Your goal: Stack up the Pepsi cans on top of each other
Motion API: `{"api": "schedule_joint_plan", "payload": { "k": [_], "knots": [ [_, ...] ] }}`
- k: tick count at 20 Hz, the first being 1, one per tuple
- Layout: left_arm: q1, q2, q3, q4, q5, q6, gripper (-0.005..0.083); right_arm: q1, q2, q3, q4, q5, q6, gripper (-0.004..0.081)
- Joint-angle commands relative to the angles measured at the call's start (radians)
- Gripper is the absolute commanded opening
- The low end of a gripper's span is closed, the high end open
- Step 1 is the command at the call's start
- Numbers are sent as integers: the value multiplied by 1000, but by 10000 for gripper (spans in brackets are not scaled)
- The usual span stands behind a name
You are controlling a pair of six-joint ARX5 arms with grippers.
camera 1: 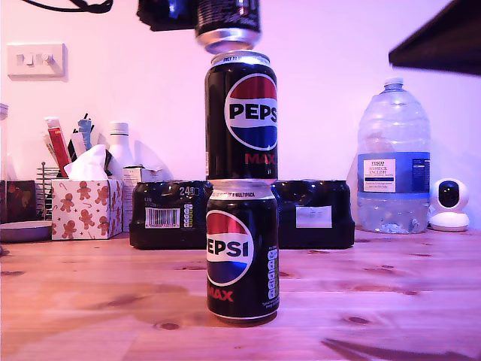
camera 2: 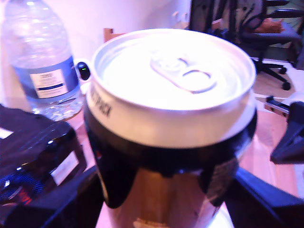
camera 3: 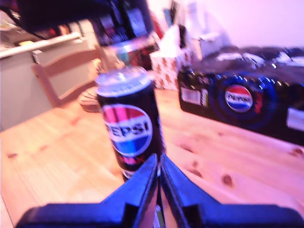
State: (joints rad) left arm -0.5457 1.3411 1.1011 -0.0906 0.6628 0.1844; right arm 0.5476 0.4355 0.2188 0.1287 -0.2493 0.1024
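My first gripper (camera 2: 166, 190) holds the third Pepsi can (camera 2: 173, 109), its dark fingers (camera 2: 118, 175) clasping the can's wall below the silver shoulder; the can fills the centre of the first wrist view. In the exterior view this can (camera 1: 228, 26) hangs at top centre, its silver base just above the lid of the middle Pepsi can (camera 1: 241, 116), with a thin gap between them. That middle can stands upright on the bottom Pepsi can (camera 1: 242, 252), which sits on the wooden table (camera 1: 90, 301) in the lower centre of the frame.

My second gripper (camera 3: 159, 190) has its fingers pressed together with nothing between them, low in the second wrist view, pointing at the stack.

The cans look rigid, smooth and slippery, likely heavy if full. The walls dent under hard squeezing, so a mid-wall hold with moderate force suits best. The narrow rims give little footing, so the held can must come down level and centred, or the column may topple.

Behind stand the shrink-wrapped multipack (camera 1: 169, 214) and a water bottle (camera 1: 394, 162) at the exterior view's right.
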Motion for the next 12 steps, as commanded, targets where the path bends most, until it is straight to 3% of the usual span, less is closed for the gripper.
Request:
{"api": "schedule_joint_plan", "payload": {
  "k": [1, 12],
  "knots": [
    [-11, -41, -2, 34, 6, -10, 464, 3, -2, -1, 8, -2, -5, -13],
    [-71, -49, -2, -8, 6, 12, 464, 3, -2, -1, 8, -2, -6, -13]
  ]
}}
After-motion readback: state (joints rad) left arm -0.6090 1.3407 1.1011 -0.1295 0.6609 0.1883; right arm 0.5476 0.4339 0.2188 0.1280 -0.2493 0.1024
